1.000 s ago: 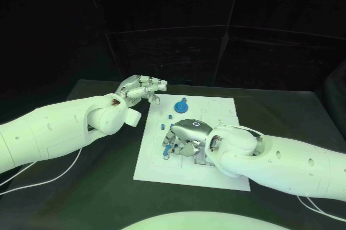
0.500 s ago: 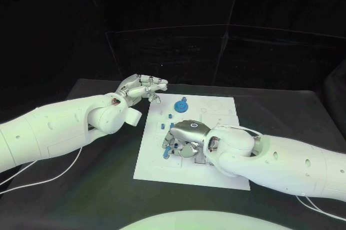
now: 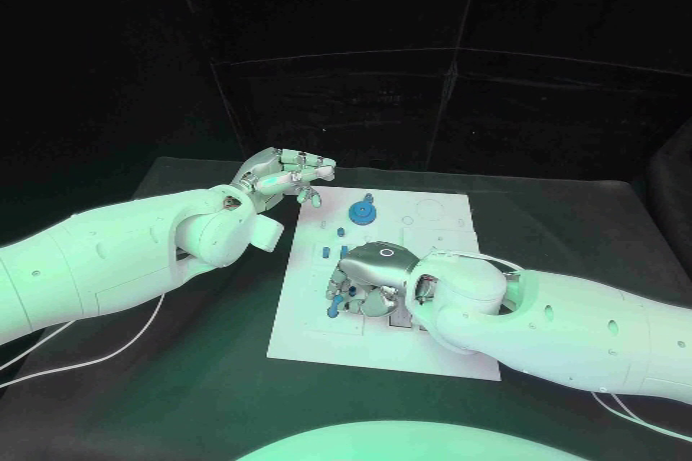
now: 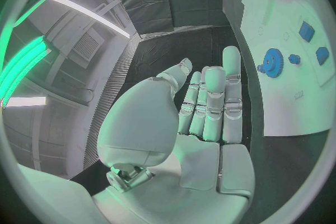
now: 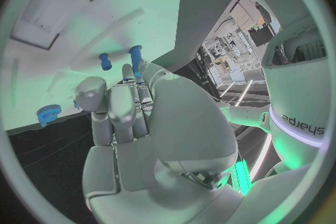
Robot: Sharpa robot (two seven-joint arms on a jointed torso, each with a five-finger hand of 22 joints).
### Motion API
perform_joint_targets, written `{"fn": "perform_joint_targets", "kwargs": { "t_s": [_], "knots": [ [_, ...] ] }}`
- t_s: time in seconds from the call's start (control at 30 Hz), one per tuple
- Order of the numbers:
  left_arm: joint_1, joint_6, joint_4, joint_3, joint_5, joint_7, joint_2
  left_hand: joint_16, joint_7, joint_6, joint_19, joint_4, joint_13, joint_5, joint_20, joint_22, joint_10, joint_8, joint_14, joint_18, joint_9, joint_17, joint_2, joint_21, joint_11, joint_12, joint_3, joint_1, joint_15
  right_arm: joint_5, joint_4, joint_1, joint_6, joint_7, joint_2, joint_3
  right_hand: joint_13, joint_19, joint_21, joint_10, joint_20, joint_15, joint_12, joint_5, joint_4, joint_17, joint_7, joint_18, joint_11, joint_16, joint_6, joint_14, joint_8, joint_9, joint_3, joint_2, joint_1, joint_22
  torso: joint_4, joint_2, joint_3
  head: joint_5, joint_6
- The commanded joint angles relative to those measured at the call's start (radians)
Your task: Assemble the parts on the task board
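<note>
The white task board (image 3: 433,216) lies in the middle of the table. My right hand (image 3: 372,277) hangs low over its left middle, fingers curled down. It pinches an upright blue peg (image 5: 135,59) between the thumb and a finger; the peg (image 3: 335,302) stands at the board's left side. A blue gear (image 3: 362,215) sits on the far part of the board, and a small blue part (image 3: 329,251) lies between the gear and the hand. My left hand (image 3: 283,172) hovers off the board's far left corner, fingers apart, holding nothing. The gear (image 4: 271,61) lies beyond its fingertips.
Two small blue blocks (image 4: 306,31) (image 4: 322,55) and a blue knob (image 4: 294,59) lie on the board near the gear. A second small blue part (image 5: 105,61) stands close to the peg. White cables (image 3: 101,353) trail over the black table at the left.
My right hand has shifted very slightly over the board with the peg still pinched. The left hand has stayed where it was.
</note>
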Motion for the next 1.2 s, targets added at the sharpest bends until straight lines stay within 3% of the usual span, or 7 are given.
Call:
{"fn": "perform_joint_targets", "kwargs": {
  "t_s": [0.03,0.27,0.4,0.53,1.0,1.13,1.2],
  "knots": [
    [0.001,0.011,0.000,0.001,0.003,0.003,0.001,-0.004,0.002,-0.002,-0.004,0.005,-0.002,0.002,0.004,-0.001,-0.008,0.005,-0.007,0.013,0.000,-0.001,0.009,-0.003,-0.001,0.006,-0.001,-0.001,-0.002,-0.026,0.000,0.001,0.020,-0.009,0.002,0.000,0.001,0.005,0.006,0.006,0.000,-0.007,-0.004,0.007,0.002,0.000,-0.001,-0.015,0.000,0.003,0.007,0.014,-0.002,0.001,0.006,-0.007,-0.002,0.000,0.0001,0.000,0.0000,0.000,0.000],
    [0.001,0.012,0.000,0.001,0.003,0.002,0.001,-0.004,0.002,-0.002,-0.004,0.005,-0.002,0.002,0.004,-0.001,-0.008,0.005,-0.007,0.013,0.000,-0.001,0.009,-0.003,-0.001,0.006,-0.001,-0.001,-0.002,-0.039,0.000,0.000,0.008,-0.009,0.004,-0.001,0.000,-0.002,0.002,0.002,0.000,-0.005,-0.011,0.006,0.000,-0.005,0.001,-0.013,0.002,0.000,0.001,0.012,-0.007,0.000,0.008,-0.017,-0.013,-0.008,0.0000,0.000,-0.0002,-0.001,0.001],
    [0.001,0.012,0.000,0.001,0.003,0.002,0.001,-0.004,0.003,-0.005,-0.003,0.006,-0.002,0.002,0.004,-0.003,-0.010,0.006,-0.008,0.013,0.000,-0.003,0.010,-0.006,0.000,0.006,-0.002,0.000,-0.002,-0.027,-0.003,0.000,0.008,0.008,0.006,-0.002,-0.002,-0.030,-0.024,-0.033,0.006,0.006,-0.037,0.052,0.012,-0.020,0.006,-0.006,0.013,-0.010,-0.032,0.007,-0.020,-0.003,-0.006,-0.053,-0.059,-0.050,0.0001,0.000,-0.0005,-0.001,0.001],
    [0.001,0.012,-0.001,0.001,0.003,0.001,0.001,-0.004,0.003,-0.005,-0.003,0.006,-0.002,0.002,0.004,-0.003,-0.010,0.006,-0.008,0.013,0.000,-0.003,0.010,-0.006,0.000,0.006,-0.002,0.000,-0.002,-0.019,-0.005,0.000,0.007,0.018,0.008,-0.002,-0.003,-0.044,-0.039,-0.057,0.011,0.011,-0.049,0.054,0.019,-0.034,0.008,-0.001,0.020,-0.019,-0.048,0.003,-0.020,-0.003,-0.025,-0.071,-0.086,-0.073,-0.0001,0.000,-0.0004,0.000,0.002],
    [0.001,0.014,-0.002,0.001,0.003,-0.001,0.002,-0.004,0.003,-0.005,-0.003,0.006,-0.002,0.002,0.004,-0.003,-0.010,0.006,-0.008,0.013,0.000,-0.003,0.010,-0.006,0.000,0.006,-0.002,0.000,-0.002,-0.005,-0.007,0.000,-0.006,0.031,0.009,-0.003,-0.002,-0.054,-0.050,-0.072,0.013,0.014,-0.054,0.050,0.017,-0.049,0.011,0.002,0.023,-0.029,-0.063,-0.002,-0.021,-0.003,-0.035,-0.074,-0.092,-0.088,-0.0003,0.000,0.0002,-0.001,0.002],
    [0.001,0.015,-0.002,0.001,0.003,-0.003,0.002,-0.004,0.003,-0.005,-0.003,0.006,-0.002,0.002,0.004,-0.003,-0.010,0.006,-0.008,0.013,0.000,-0.003,0.010,-0.006,0.000,0.006,-0.002,0.000,-0.002,-0.003,-0.006,0.000,-0.028,0.032,0.006,-0.003,-0.003,-0.067,-0.063,-0.095,0.017,0.019,-0.062,0.050,0.012,-0.068,0.015,0.005,0.028,-0.043,-0.084,-0.010,-0.021,-0.003,-0.045,-0.073,-0.094,-0.108,0.0000,0.000,0.0001,-0.002,0.003],
    [0.001,0.015,-0.002,0.001,0.003,-0.003,0.002,-0.004,0.003,-0.005,-0.003,0.006,-0.002,0.002,0.004,-0.003,-0.010,0.006,-0.008,0.013,0.000,-0.003,0.010,-0.006,0.000,0.006,-0.002,0.000,-0.002,-0.003,-0.005,0.000,-0.051,0.032,0.002,-0.004,-0.003,-0.099,-0.097,-0.136,0.021,0.025,-0.076,0.052,0.007,-0.117,0.021,0.014,0.035,-0.079,-0.121,-0.030,-0.022,-0.005,-0.061,-0.075,-0.097,-0.157,-0.0004,-0.001,0.0002,-0.003,0.005]
  ]
}}
